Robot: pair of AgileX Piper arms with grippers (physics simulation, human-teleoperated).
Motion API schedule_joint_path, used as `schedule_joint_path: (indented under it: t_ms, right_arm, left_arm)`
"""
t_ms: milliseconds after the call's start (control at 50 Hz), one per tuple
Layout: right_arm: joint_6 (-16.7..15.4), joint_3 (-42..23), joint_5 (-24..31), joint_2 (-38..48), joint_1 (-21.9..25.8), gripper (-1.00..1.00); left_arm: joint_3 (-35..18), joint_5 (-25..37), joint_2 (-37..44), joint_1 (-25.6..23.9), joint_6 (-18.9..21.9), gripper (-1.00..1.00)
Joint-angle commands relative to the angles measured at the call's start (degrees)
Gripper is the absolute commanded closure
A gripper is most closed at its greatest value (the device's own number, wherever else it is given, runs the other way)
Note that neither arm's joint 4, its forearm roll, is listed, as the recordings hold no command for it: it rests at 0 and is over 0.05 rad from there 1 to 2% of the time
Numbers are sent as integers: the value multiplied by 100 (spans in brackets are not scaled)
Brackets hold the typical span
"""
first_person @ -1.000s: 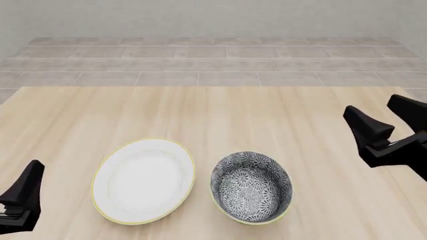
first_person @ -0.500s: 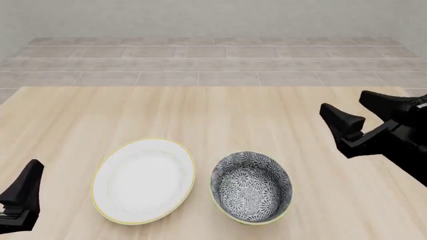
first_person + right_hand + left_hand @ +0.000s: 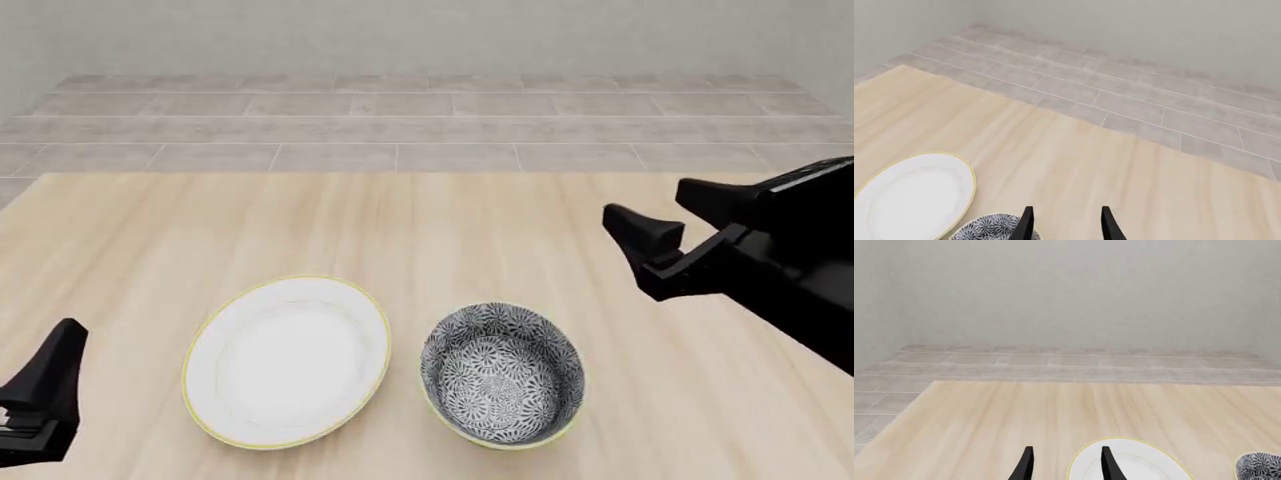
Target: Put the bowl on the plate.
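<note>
Bowl [image 3: 503, 372] beside plate [image 3: 287, 360] — right claw [image 3: 678, 228] spread, apart.

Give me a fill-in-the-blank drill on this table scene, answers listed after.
1. In the front view, the bowl sits to the ___ of the plate.
2. The bowl rests on the ___, not on the plate.
3. The pincer nearer the bowl is the ___ one.
4. Both pincers, the left included, have their jaws ___ and hold nothing.

Missing words: right; table; right; open
</note>
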Motion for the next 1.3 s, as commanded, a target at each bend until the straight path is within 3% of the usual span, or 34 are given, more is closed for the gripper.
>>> schedule_joint_path:
  t_ms: [20,460,740,1300]
  right_arm:
    - [87,-96,35,255,128,-100]
    - [90,74,-16,600,332,-100]
    - [209,292,-443,1114,407,-100]
    - [356,613,-974,1696,501,-100]
  left_arm:
    - [34,-29,-2,-1,-7,-100]
    - [30,-29,-4,-9,-16,-100]
    - [-127,122,3,-1,-46,-100]
    - [49,-40,-4,7,-74,-100]
